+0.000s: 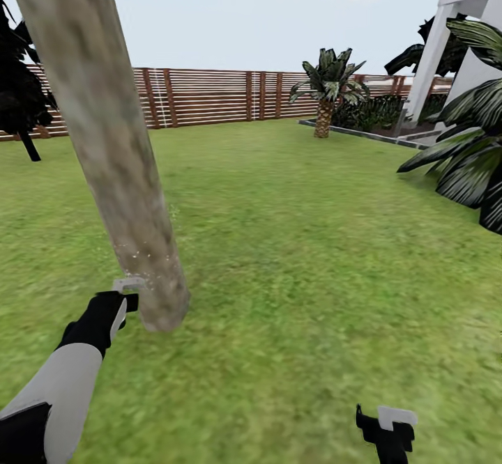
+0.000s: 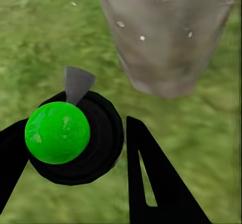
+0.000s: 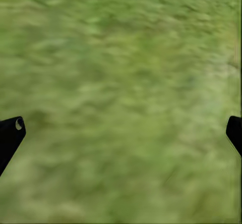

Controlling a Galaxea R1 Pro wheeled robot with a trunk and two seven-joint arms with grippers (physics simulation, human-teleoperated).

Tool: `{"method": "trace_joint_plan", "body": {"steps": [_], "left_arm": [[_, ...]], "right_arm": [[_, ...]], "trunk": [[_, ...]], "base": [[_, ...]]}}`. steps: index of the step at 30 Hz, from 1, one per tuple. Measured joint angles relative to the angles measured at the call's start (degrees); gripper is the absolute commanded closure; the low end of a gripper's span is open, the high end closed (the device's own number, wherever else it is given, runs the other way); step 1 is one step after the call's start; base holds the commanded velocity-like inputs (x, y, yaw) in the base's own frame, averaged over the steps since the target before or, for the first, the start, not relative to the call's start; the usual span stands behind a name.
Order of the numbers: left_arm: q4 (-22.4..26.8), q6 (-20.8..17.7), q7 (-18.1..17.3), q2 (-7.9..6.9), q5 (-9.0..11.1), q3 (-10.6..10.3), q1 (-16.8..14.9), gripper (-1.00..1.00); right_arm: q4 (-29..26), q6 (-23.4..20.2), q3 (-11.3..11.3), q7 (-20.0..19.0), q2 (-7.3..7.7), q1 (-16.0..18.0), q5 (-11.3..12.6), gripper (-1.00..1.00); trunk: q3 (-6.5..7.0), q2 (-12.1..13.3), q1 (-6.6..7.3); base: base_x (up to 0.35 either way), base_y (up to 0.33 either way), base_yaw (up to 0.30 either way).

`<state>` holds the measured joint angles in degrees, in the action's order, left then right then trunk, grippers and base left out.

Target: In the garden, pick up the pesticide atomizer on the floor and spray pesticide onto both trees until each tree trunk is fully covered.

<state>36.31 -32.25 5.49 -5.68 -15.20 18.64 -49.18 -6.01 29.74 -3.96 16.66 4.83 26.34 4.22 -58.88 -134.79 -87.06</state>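
Observation:
A thick mottled grey-tan tree trunk point(image 1: 104, 136) leans up out of the grass floor point(image 1: 293, 255) at the left of the garden. White specks dot its lower bark point(image 2: 171, 37). My left gripper point(image 1: 115, 311) is right beside the trunk's base, shut on the pesticide atomizer point(image 2: 65, 138). The atomizer is a black round body with a bright green knob and a grey nozzle that points toward the trunk. The pale piece above my hand is part of the gripper. My right gripper point(image 1: 387, 429) hangs low at the right, open over bare grass point(image 3: 121, 133).
A brown slat fence point(image 1: 209, 95) closes the far side. A short palm point(image 1: 326, 91) and a white house point(image 1: 474, 25) stand at the back right, and a large-leafed plant point(image 1: 467, 157) juts in from the right. A dark cypress point(image 1: 17, 95) is at the far left.

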Motion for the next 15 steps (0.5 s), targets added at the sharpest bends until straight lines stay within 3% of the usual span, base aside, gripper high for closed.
{"method": "trace_joint_plan", "body": {"steps": [9,15], "left_arm": [[0.02,0.01,0.09,-0.04,-0.02,0.0,0.0,1.0],[0.55,-0.03,0.01,-0.06,-0.03,0.0,0.0,1.0]], "right_arm": [[0.0,0.0,0.0,0.0,0.0,0.0,0.0,-1.0],[0.0,0.0,0.0,0.0,0.0,0.0,0.0,-1.0]], "trunk": [[0.0,0.0,-0.01],[0.0,0.0,0.01]], "base": [[0.005,-0.273,0.0],[0.105,-0.274,0.0]]}}
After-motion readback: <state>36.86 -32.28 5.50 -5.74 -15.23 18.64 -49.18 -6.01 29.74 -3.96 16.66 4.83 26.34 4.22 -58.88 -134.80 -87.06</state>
